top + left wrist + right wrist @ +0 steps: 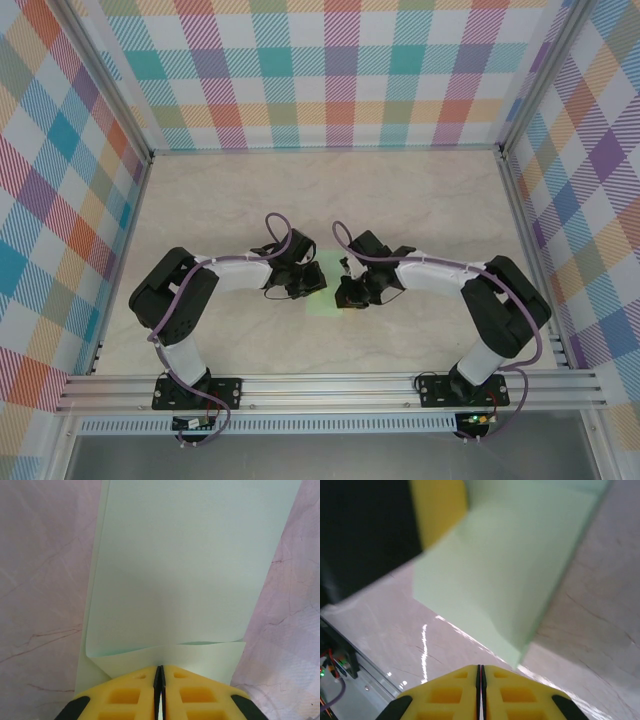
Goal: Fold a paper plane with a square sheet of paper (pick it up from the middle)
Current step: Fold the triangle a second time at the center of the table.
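While my left gripper [160, 669] pinches the square sheet of paper [185, 565], seemingly to hold its fold, my right gripper [480, 669] hangs slightly open beside it.

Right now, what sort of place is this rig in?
Probably a lab robot test cell: plaid panels on an aluminium frame enclose a marble-look tabletop, a left arm and a right arm are bolted to a near-edge rail, with a green paper sheet between them.
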### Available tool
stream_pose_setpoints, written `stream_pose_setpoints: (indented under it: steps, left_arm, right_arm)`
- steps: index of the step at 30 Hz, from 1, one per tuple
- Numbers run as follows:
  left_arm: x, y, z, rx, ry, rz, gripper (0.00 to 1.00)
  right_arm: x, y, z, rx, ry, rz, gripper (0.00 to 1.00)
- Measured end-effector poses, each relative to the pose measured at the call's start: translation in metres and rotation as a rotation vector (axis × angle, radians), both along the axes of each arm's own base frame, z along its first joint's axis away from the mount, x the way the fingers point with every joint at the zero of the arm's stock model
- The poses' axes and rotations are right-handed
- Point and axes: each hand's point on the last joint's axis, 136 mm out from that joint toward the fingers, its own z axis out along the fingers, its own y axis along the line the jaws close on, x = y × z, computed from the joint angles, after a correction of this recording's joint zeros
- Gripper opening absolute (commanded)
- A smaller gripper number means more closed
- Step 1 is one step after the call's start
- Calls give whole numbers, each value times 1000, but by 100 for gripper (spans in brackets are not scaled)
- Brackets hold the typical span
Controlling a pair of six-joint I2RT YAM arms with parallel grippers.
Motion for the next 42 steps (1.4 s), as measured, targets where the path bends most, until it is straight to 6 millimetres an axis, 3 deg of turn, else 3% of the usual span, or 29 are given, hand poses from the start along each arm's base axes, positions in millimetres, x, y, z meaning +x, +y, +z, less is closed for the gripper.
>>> stream_pose_setpoints:
  steps: [9, 21, 28, 35, 42]
  left_arm:
    - [0, 0, 0, 0, 0, 0, 12]
    - [0, 0, 0, 1, 0, 0, 12]
    - [0, 0, 0, 1, 0, 0, 12]
    - [0, -1, 1, -5, -1, -2, 12]
    - [-13, -4, 16, -60, 4, -7, 12]
  right_arm:
    - [10, 9, -26, -19, 31, -18, 10]
    - [7, 6, -32, -4, 33, -21, 10]
    - [-10, -7, -32, -6, 38, -7, 10]
    - [-13, -10, -33, -13, 45, -8, 9]
    - [-12, -11, -33, -21, 47, -15, 8]
